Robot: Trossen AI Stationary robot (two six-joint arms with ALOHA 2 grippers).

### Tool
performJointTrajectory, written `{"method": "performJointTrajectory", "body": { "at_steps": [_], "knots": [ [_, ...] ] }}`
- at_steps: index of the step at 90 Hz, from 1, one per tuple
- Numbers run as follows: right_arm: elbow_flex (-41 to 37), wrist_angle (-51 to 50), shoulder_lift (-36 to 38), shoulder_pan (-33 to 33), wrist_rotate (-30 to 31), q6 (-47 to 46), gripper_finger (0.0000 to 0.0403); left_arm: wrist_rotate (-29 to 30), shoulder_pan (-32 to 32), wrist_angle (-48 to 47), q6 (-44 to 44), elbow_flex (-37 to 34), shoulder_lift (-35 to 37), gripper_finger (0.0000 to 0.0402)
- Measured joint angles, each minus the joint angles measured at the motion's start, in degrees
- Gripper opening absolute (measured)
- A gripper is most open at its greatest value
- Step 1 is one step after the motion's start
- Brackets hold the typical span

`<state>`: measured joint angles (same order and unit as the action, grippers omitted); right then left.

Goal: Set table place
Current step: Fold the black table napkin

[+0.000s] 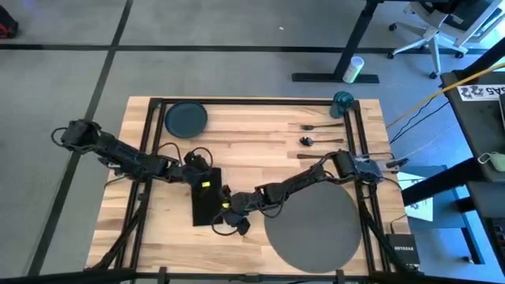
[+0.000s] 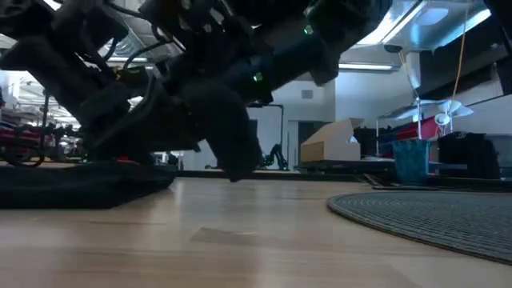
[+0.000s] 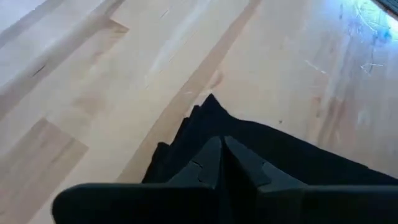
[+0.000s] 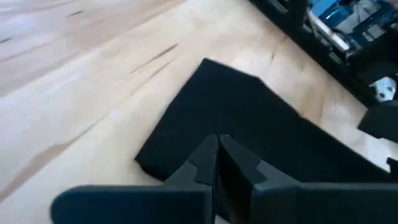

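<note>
Napkin (image 1: 204, 195): black, flat on table (image 1: 260, 142), just left of grey placemat (image 1: 314, 229). Left gripper (image 3: 222, 158) clenched on far end; right gripper (image 4: 217, 155) clenched, seemingly pinching near end. Plate (image 1: 186, 118) at far-left corner.

This is a robotics lab set up in an open office or workshop space. A butcher-block bench (image 1: 260, 138) framed with black metal rails carries two dark robot arms, and cables trail over its edges. The floor is smooth grey concrete, with a rolling office chair (image 1: 432, 30) and a desk leg beyond. The low view shows ceiling strip lights (image 2: 376, 56), a cardboard box (image 2: 332, 144) and cluttered equipment tables
</note>
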<state>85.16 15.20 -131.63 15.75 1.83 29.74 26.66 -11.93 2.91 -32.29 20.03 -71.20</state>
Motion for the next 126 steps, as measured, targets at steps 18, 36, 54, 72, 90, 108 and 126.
{"method": "performJointTrajectory", "body": {
  "at_steps": [18, 36, 54, 72, 90, 108, 126],
  "knots": [
    [-0.1, 1.1, -2.1, 0.0, -0.3, -1.8, 0.0, -1.7, 1.3, 3.0, 3.0, 0.1, 0.0, 0.0],
    [-0.1, 1.2, -2.7, 0.0, -1.4, -4.0, 0.0, -1.7, 3.0, 2.0, 4.2, 0.1, -0.2, 0.0],
    [-0.1, 1.2, -2.7, 0.0, -1.6, -4.0, 0.0, -2.4, 4.2, 2.2, 4.4, 0.1, -1.7, 0.0],
    [-0.1, 1.2, -2.7, 0.0, -1.7, -4.0, 0.0, -2.6, 4.1, 3.8, 4.1, 0.0, -3.3, 0.0],
    [-0.1, 1.2, -2.7, 0.0, -1.7, -4.0, 0.0, -2.7, 5.2, 2.5, 5.7, 0.0, -3.5, 0.0],
    [-0.1, 0.9, -2.7, 0.0, -1.7, -4.0, 0.0, -2.7, 6.8, 5.0, 5.9, -2.0, -4.0, 0.0],
    [-0.1, 0.9, -2.7, 0.0, -1.7, -4.0, 0.0, -2.3, 7.7, 11.4, 3.8, -6.5, -3.9, 0.0]
  ]
}}
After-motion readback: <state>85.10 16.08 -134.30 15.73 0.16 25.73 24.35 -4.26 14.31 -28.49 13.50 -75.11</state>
